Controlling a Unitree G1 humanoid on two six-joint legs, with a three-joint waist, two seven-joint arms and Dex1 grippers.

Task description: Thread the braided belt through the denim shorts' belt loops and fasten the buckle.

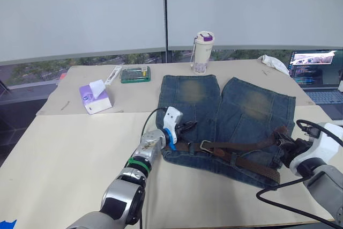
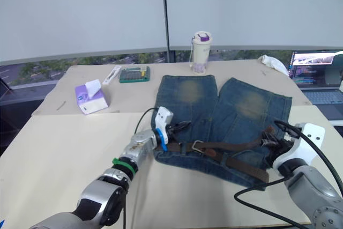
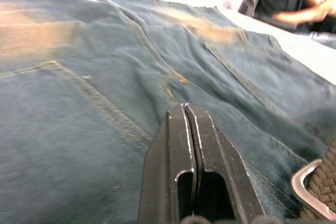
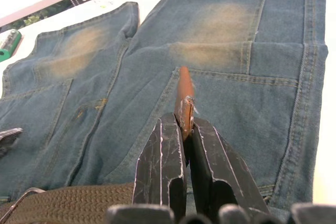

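The braided belt [image 1: 241, 154] lies along the waistband of the denim shorts [image 1: 225, 116], mid-table, the buckle [image 1: 204, 145] just right of the left gripper [image 1: 185, 128]. That left gripper's fingers are pressed together on nothing, hovering over denim at the shorts' nine o'clock. Over at three o'clock the right gripper [image 4: 184, 129] pinches the belt's tapered tip. The risk I see: such a thin nip could slip if the braid snags on the belt loops, bunching the cloth.
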